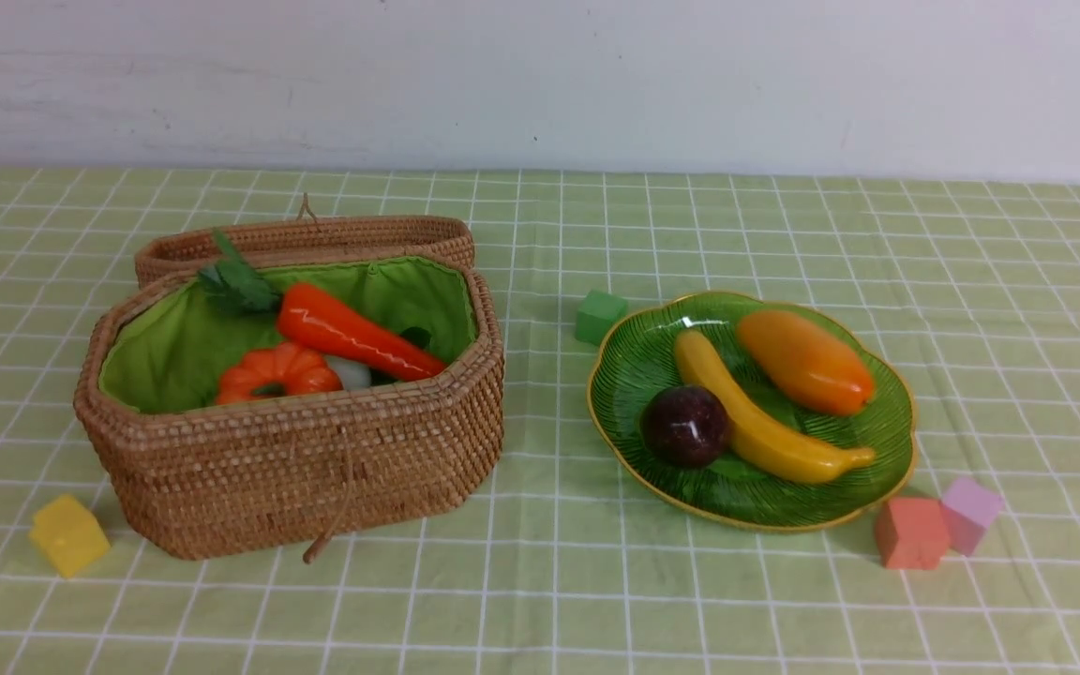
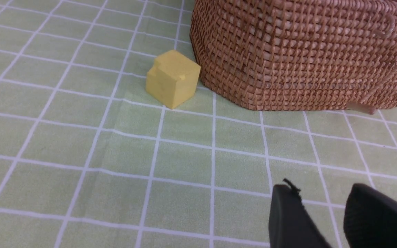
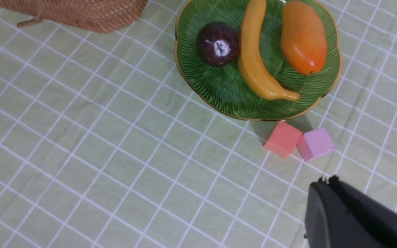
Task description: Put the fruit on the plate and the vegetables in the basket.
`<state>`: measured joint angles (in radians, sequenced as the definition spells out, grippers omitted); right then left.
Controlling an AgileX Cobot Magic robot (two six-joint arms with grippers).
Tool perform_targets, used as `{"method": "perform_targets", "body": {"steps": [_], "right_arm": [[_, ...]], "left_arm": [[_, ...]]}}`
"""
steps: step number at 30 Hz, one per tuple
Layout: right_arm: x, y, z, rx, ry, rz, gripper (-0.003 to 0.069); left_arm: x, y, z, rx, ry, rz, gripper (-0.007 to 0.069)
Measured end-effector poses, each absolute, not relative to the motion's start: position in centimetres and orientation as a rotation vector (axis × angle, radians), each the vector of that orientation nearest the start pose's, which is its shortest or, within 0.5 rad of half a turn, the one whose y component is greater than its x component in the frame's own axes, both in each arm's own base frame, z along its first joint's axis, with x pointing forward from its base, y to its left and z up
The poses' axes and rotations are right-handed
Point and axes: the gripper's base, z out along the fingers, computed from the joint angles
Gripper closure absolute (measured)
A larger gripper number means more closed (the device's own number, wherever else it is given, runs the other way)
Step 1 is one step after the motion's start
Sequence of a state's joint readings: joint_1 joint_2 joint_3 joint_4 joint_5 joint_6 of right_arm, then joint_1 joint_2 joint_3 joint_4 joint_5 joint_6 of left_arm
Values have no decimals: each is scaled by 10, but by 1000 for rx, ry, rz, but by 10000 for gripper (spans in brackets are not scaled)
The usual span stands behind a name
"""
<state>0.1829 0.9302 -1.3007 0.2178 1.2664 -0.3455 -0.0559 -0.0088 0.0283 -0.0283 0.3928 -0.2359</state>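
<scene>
Three fruits sit on plate [image 1: 887,469], veg in basket [image 1: 296,478]: sorting looks done. Our right hand [image 3: 326,182] closed empty; left hand [image 2: 322,203] parted, empty.

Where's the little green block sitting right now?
In the front view, the green block sits on the tablecloth between the basket and the plate, just off the plate's far left rim.
</scene>
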Motion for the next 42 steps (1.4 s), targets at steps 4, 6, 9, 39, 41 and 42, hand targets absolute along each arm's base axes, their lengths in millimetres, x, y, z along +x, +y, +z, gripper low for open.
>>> {"method": "perform_targets", "body": {"steps": [4, 6, 9, 39, 41, 42], "right_arm": [[131, 41, 440, -640, 2265, 156, 671], [127, 35, 442, -620, 2257, 106, 671], [110, 25, 447, -565, 2208, 49, 669], [52, -3, 173, 92, 1879, -2, 646], [52, -2, 173, 66, 1878, -15, 645], [52, -2, 173, 64, 1878, -17, 645]], "left_arm": [[52, -4, 169, -188, 1893, -226, 386], [52, -4, 169, -188, 1893, -226, 386], [52, -4, 169, -188, 1893, -226, 386], [52, -4, 169, -188, 1892, -227, 386], [52, -4, 169, -188, 1892, -227, 386], [52, -4, 169, -188, 1892, -227, 386]]}}
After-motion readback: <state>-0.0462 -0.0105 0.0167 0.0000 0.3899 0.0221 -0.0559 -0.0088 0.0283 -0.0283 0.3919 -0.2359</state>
